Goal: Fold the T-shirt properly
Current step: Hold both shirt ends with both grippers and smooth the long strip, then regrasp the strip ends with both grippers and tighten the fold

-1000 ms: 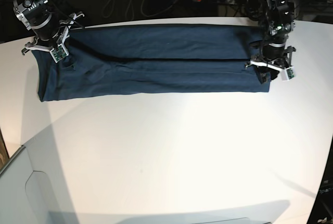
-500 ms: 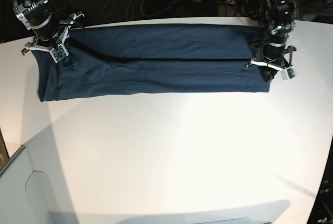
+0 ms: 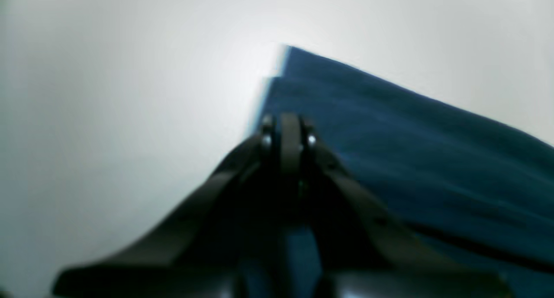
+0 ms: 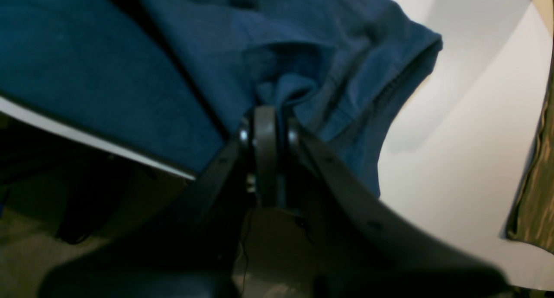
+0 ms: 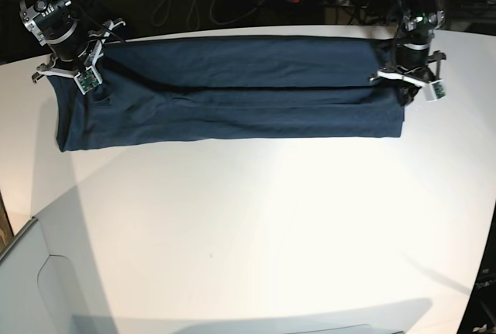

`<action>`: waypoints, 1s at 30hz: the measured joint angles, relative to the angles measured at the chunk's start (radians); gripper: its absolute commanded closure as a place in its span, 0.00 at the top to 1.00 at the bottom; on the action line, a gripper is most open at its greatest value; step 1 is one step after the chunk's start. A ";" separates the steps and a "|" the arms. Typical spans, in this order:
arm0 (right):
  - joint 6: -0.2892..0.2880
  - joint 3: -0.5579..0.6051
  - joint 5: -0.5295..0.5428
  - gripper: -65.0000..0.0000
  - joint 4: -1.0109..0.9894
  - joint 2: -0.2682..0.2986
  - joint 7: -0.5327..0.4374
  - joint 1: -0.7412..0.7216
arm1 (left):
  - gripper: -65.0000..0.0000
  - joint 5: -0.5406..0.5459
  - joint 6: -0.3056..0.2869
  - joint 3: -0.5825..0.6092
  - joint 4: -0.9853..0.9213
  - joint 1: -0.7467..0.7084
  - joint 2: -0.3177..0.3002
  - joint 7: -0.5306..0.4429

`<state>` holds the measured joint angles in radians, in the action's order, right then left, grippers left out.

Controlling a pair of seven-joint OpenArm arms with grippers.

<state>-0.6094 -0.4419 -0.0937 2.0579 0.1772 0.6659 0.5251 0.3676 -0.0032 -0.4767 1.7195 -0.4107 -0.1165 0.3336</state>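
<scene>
While pinching the T-shirt (image 5: 232, 90), the left arm rises a little and the right arm stays still.

Both arms are black with silver ringed joints. Each end effector, right (image 5: 87, 90) and left (image 5: 404, 95), has slim black fingers (image 3: 291, 138) with small silver screws, white brackets and a small green circuit board; a green light glows on the left arm.

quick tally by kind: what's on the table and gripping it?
T-shirt, navy, folded into a long band: 1
Grippers, each with jaws shut on the shirt: 2, left gripper, right gripper
White table: 1
Total: 4
</scene>
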 measured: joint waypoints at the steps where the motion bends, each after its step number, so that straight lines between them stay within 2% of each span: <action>1: 0.000 0.000 0.000 0.00 0.000 0.000 0.000 0.000 | 0.00 0.000 0.002 -0.019 0.004 -0.003 0.004 0.004; 25: 0.000 0.000 0.001 0.00 0.000 0.000 0.003 0.009 | 0.00 0.000 0.001 -0.043 0.008 -0.008 0.006 0.008; 27: 0.000 0.000 0.000 0.06 0.000 0.003 0.008 0.009 | 0.00 0.000 0.001 -0.043 0.008 -0.008 0.006 0.008; 30: 0.000 -0.001 0.000 0.23 0.000 0.003 0.009 0.009 | 0.00 0.000 0.002 -0.043 0.008 -0.008 0.006 0.008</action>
<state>-0.6098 -0.4431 -0.0937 2.0579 0.1799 0.6746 0.5343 0.3676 -0.0017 -0.5201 1.7279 -0.4187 -0.1108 0.3412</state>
